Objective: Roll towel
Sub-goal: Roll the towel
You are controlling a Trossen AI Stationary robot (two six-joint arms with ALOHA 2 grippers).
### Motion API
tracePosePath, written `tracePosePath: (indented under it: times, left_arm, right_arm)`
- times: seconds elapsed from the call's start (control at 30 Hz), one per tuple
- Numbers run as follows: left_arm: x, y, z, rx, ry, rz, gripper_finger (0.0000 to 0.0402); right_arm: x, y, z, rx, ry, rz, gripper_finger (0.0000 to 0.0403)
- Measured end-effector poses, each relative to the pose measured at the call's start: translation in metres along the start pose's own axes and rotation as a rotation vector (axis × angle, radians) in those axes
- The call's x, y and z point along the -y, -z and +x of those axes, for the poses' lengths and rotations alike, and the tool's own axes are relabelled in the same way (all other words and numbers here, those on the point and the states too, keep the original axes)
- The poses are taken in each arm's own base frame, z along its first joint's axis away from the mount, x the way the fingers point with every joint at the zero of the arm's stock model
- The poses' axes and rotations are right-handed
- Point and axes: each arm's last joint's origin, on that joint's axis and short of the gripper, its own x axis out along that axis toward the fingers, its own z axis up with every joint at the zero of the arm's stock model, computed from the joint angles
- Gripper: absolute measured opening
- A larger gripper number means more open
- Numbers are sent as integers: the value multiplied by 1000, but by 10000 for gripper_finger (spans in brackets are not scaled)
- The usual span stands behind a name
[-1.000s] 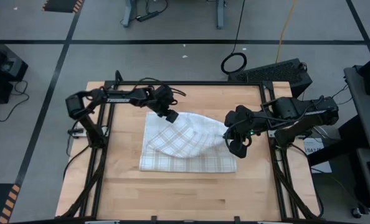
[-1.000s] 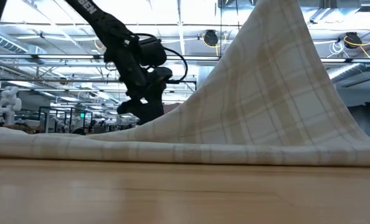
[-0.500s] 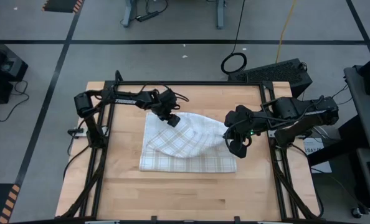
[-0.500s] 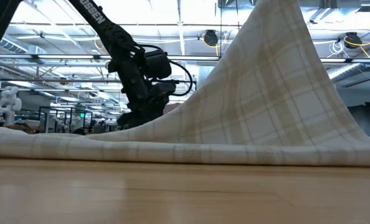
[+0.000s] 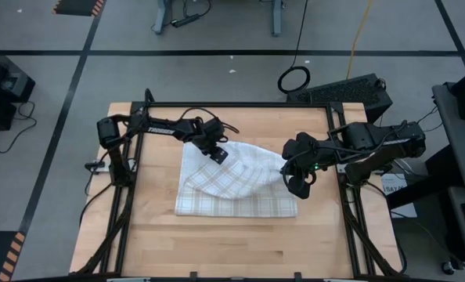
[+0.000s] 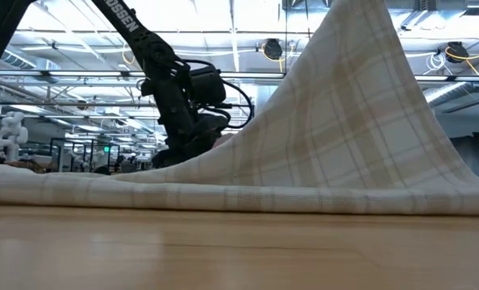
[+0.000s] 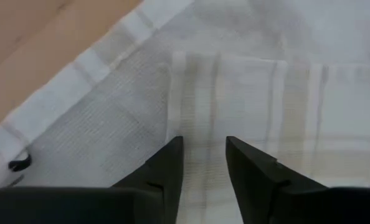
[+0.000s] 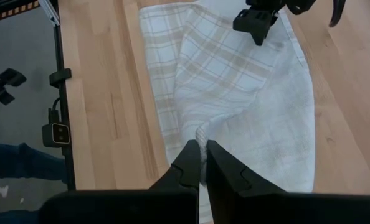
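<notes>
The white checked towel (image 5: 232,184) lies in the middle of the wooden table, its right part lifted into a tent (image 6: 344,105) while its left and near edges rest flat. My right gripper (image 5: 286,171) is above the towel's right side and shut on it. My left gripper (image 5: 218,155) stands at the towel's far left part. It points steeply down, fingers apart, one on each side of a checked stripe near the edge of the folded-over layer (image 7: 203,124). In the low view the cloth ridge hides the left fingertips. My left gripper has its fingertips (image 7: 172,158) down at the towel's upper layer; whether they touch the cloth I cannot tell. My right gripper pinches a gathered fold of the towel's right side (image 8: 200,134) between its two fingers, slanting down from above. The cloth slopes from the pinch to the table, drawn fairly taut.
Black frame rails (image 5: 217,105) run round the tabletop. Bare wood (image 5: 232,243) lies between the towel and the near edge. A black keyboard-like unit (image 5: 350,90) sits beyond the far right corner, and a cable ring (image 5: 294,79) lies on the floor.
My left gripper has sunk and gone a little toward the table's near and right edges, coming down onto the far left part of the towel. The towel and my right gripper have kept still.
</notes>
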Motion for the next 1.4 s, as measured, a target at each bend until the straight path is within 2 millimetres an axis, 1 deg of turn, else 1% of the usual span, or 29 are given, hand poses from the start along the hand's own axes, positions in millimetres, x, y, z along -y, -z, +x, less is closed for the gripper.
tracePosePath:
  times: [0.13,0.3,0.37,0.53,0.63,0.73,0.9,1.0,1.07,1.17,1.3,1.33,1.4]
  left_arm:
    - [0,1,0,-12,-6,-45,123]
    - [4,4,1,-4,-23,-49,147]
    - [7,5,-1,9,-33,-53,158]
    - [13,7,-5,64,-104,-55,177]
    - [13,8,-5,55,-111,-55,178]
    - [11,10,0,31,-131,-57,178]
    - [11,10,-1,36,-134,-47,177]
    - [12,11,0,36,-134,-17,161]
    - [14,11,0,41,-143,16,138]
    - [16,12,1,45,-144,67,91]
    - [16,12,1,44,-147,90,21]
    - [16,12,1,43,-148,94,12]
    - [16,12,1,45,-149,95,9]
  right_arm:
    - [0,0,0,0,0,0,2]
    - [0,0,0,0,0,1,2]
    - [0,0,0,0,0,1,2]
    - [0,0,0,0,0,2,2]
    - [0,0,0,0,0,8,2]
    - [0,0,0,0,0,9,2]
    - [0,0,0,0,0,10,2]
    - [0,0,0,2,3,18,2]
    - [0,0,0,9,16,25,2]
    - [0,0,0,11,18,28,2]
    - [0,0,0,11,18,27,2]
    - [0,0,0,11,18,28,2]
    - [0,0,0,11,18,27,2]
